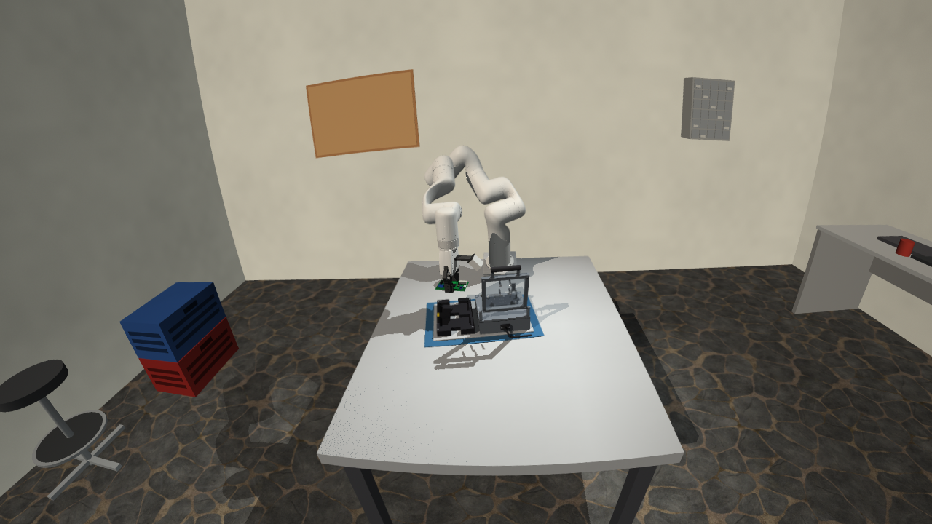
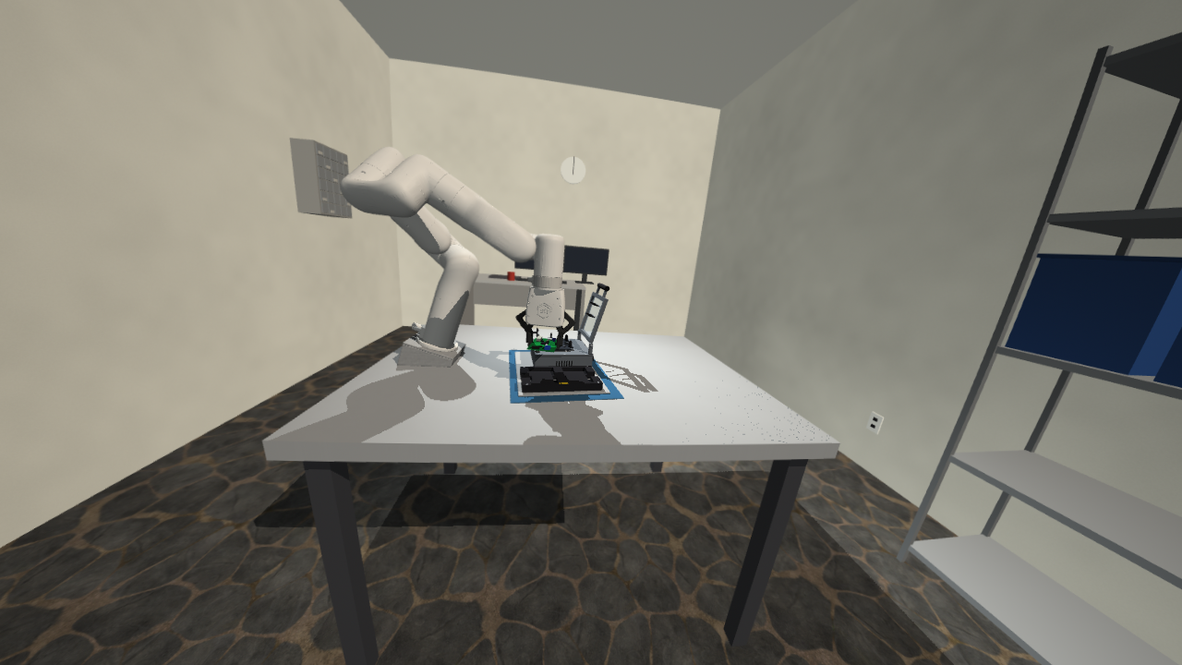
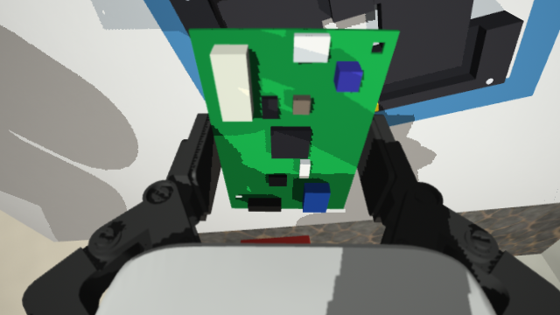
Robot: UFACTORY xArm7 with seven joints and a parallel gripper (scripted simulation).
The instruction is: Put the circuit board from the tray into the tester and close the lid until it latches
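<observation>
My gripper [image 1: 448, 281] [image 2: 543, 338] [image 3: 290, 136] is shut on the green circuit board [image 1: 458, 285] [image 2: 541, 341] [image 3: 289, 109], gripping its two long edges. The board is face up, and its white connector sits at the far left in the wrist view. I hold it above the table just behind the black tray [image 1: 446, 306] [image 2: 561, 380] [image 3: 437, 52], left of the tester in the top view. The grey tester [image 1: 504, 318] [image 2: 562, 357] stands beside the tray on a blue mat [image 1: 533, 331] [image 2: 516, 388] [image 3: 521, 66]. Its clear lid [image 1: 504, 292] [image 2: 593, 316] stands open, upright. Pins, posts and hook are too small to make out.
The arm's base [image 2: 428, 354] is bolted to the table's back edge behind the tester. Off the table are stacked blue and red crates [image 1: 179, 338], a stool [image 1: 38, 391], a side desk [image 1: 860, 260] and a shelf rack [image 2: 1074, 371].
</observation>
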